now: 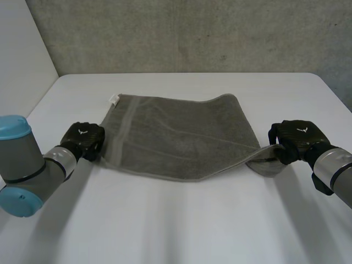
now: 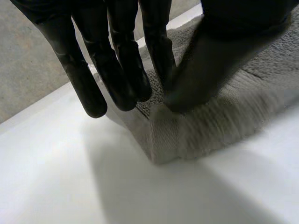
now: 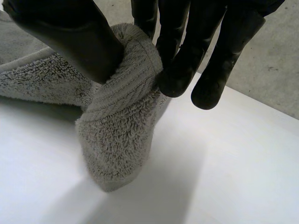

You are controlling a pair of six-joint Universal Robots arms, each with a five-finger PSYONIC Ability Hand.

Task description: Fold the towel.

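A grey towel [image 1: 181, 137] lies spread on the white table [image 1: 176, 220], with a small white tag [image 1: 114, 100] at its far left corner. My left hand [image 1: 83, 140] is at the towel's near left corner [image 2: 161, 142]. Its thumb [image 2: 196, 70] is over the cloth's edge, with the hand slightly open low over the table. My right hand [image 1: 297, 140] is at the near right corner. There the thumb [image 3: 70, 37] and fingers [image 3: 182, 56] pinch the corner [image 3: 121, 126], which hangs lifted off the table, folded over the thumb.
A grey concrete wall [image 1: 181, 33] stands behind the table. Bare white table lies in front of the towel and at both sides of it. The left arm's grey joint with its blue cap [image 1: 16, 165] sits at the near left.
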